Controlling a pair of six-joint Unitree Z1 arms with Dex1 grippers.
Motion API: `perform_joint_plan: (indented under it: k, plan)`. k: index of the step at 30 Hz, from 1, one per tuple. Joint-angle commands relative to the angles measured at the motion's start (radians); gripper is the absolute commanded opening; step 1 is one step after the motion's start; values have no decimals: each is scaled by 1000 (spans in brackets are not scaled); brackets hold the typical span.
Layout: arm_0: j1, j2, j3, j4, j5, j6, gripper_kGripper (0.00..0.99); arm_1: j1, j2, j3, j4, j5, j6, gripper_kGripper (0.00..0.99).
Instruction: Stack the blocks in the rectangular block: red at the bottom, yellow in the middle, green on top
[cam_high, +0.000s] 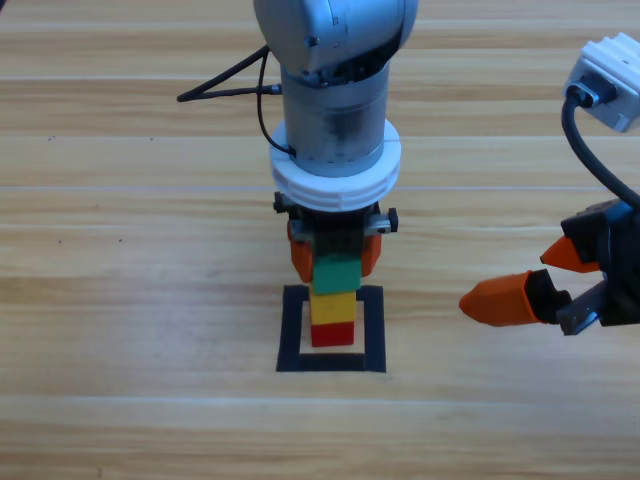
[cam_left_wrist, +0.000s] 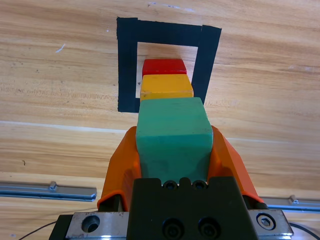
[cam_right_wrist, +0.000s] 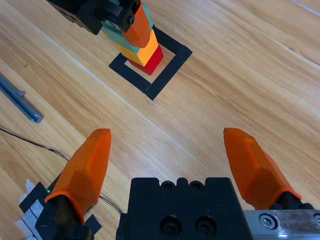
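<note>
A wooden table (cam_high: 120, 300) with pale plank grain fills the scene from above. Just below the centre of the high view lies the rectangular block (cam_high: 292, 330), a hollow square outlined in black tape. Inside it stands a column of three cubes. The red cube (cam_high: 332, 334) sits at the bottom on the bare wood within the tape, the yellow cube (cam_high: 333, 306) rests directly on it, and the green cube (cam_high: 337, 272) rests on top of the yellow one.

The left arm comes down from 12 o'clock, its grey body hanging over the tape square. The left gripper (cam_high: 335, 256) is clamped on the green cube, one orange jaw pressed against each side of it. In the left wrist view the green cube (cam_left_wrist: 172, 135) fills the space between the jaws, with the yellow cube (cam_left_wrist: 166, 86) and then the red cube (cam_left_wrist: 164, 66) showing beyond it, and the tape outline (cam_left_wrist: 128, 65) around them.

The right gripper (cam_high: 540, 280) waits at 3 o'clock, well apart from the stack, its jaws spread wide with nothing between them. In the right wrist view the stack stands far off at 11 o'clock inside the tape square (cam_right_wrist: 167, 75), with the left gripper's orange jaw covering much of the green cube. A metal rail (cam_right_wrist: 20, 102) lies on the table toward 9 o'clock in that view
</note>
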Motion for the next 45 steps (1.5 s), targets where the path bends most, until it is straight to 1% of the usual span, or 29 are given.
perform_joint_plan:
  k: [1, 31, 33, 34, 35, 37, 38, 39, 40, 41, 45]
  plan:
    - [23, 36, 15, 9, 1, 21, 110, -26, 47, 27, -22, 16, 2, 990]
    - [24, 73, 3, 7, -2, 27, 110, -26, 48, 27, -22, 16, 2, 990]
    - [24, 76, 5, 7, -2, 28, 126, -26, 48, 25, -22, 16, 2, 990]
    - [24, 78, 3, 7, -2, 28, 172, -26, 48, 25, -22, 16, 2, 990]
    - [24, 78, 0, 7, -4, 28, 258, -26, 48, 27, -22, 16, 2, 990]
    - [24, 79, -14, 7, -5, 28, 565, -26, 48, 27, -22, 16, 2, 990]
    - [24, 78, -17, 7, -5, 27, 739, -26, 48, 27, -22, 16, 2, 990]
    - [24, 73, -12, 7, -5, 22, 887, -26, 48, 27, -22, 16, 2, 990]
    - [24, 68, -5, 7, -4, 21, 957, -26, 48, 27, -22, 16, 2, 990]
    - [24, 64, -5, 7, -2, 22, 988, -26, 48, 25, -22, 16, 2, 990]
    - [27, 47, 3, 9, -1, 21, 990, -26, 48, 25, -22, 17, 2, 990]
